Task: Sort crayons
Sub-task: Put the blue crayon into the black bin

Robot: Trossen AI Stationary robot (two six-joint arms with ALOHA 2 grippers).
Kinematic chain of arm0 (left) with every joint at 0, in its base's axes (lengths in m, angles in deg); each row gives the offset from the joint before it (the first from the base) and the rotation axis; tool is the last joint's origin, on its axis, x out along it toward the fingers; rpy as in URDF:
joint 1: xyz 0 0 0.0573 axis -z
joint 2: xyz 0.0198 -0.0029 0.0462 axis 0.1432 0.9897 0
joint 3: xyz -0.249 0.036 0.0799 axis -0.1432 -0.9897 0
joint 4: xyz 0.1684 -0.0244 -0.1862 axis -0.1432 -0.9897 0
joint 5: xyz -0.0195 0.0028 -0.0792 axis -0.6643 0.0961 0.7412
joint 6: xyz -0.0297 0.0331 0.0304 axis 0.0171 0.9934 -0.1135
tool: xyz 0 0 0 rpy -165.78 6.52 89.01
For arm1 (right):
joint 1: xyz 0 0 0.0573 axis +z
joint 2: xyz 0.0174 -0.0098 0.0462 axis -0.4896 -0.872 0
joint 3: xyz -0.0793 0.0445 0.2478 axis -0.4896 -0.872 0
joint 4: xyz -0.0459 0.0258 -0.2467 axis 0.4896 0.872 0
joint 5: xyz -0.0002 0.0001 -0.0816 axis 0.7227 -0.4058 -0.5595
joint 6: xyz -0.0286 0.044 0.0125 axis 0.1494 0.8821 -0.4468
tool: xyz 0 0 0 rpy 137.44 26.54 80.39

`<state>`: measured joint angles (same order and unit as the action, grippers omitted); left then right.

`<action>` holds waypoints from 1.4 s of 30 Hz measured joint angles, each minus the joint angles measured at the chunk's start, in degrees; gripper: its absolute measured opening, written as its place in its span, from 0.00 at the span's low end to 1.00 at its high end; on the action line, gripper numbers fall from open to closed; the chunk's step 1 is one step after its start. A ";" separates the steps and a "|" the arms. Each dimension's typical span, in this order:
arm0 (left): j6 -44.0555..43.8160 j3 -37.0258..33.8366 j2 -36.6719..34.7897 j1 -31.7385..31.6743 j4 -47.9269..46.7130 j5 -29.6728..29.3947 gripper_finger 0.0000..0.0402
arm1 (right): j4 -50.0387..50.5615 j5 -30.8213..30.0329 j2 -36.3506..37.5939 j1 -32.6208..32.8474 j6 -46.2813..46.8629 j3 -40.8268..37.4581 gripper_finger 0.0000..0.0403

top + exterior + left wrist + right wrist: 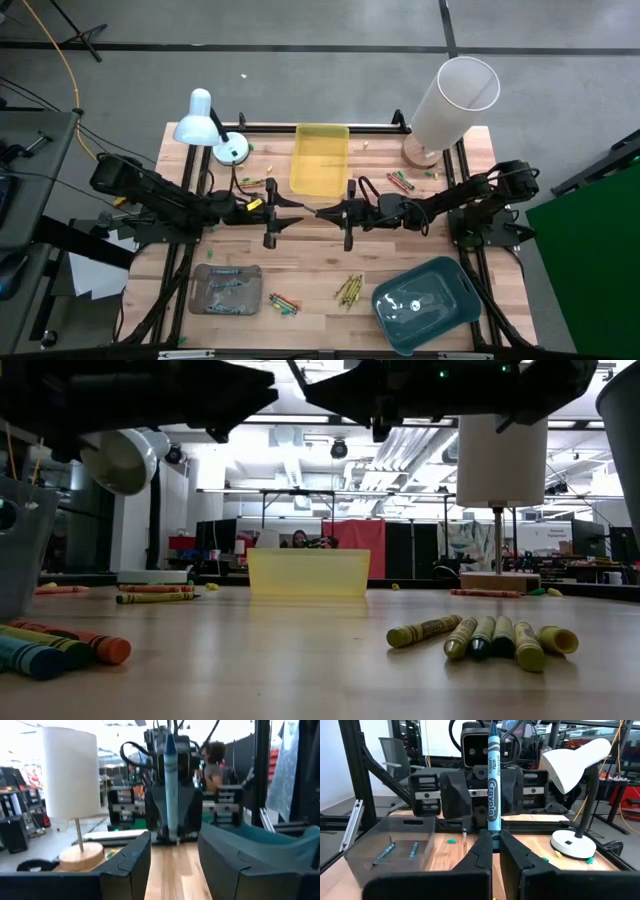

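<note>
Robotics lab or workshop: pale wooden counter [320,255] inside black metal frame [470,215], bare grey concrete floor [300,80], ceiling strip lights [290,420], black equipment racks [215,535], seated person [212,767] behind.

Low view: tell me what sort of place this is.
Probably a robotics lab or workshop. Behind the wooden table is a big open room with exposed ceiling ducts, rows of workbenches and equipment racks, and black metal framing surrounds the table.
</note>
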<state>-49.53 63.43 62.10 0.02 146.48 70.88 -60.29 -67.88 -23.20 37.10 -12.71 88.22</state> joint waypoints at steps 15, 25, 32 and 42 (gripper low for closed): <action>1.31 1.29 6.10 0.00 9.97 1.60 0.37 | -10.25 -2.48 -5.94 0.96 0.55 0.17 0.00; 1.14 3.57 8.42 0.02 10.62 1.62 0.37 | -7.89 -0.44 -8.37 1.51 0.62 3.98 0.00; 1.24 2.45 6.91 0.02 10.57 1.77 0.37 | -8.44 -6.25 -8.09 2.82 -1.47 3.85 0.00; 0.62 2.45 6.82 0.04 11.79 2.89 0.37 | -8.19 -5.79 -8.09 2.75 -0.57 3.85 0.00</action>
<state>-48.91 65.88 68.91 0.06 158.27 73.76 -68.48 -73.68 -31.29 39.85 -13.27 92.06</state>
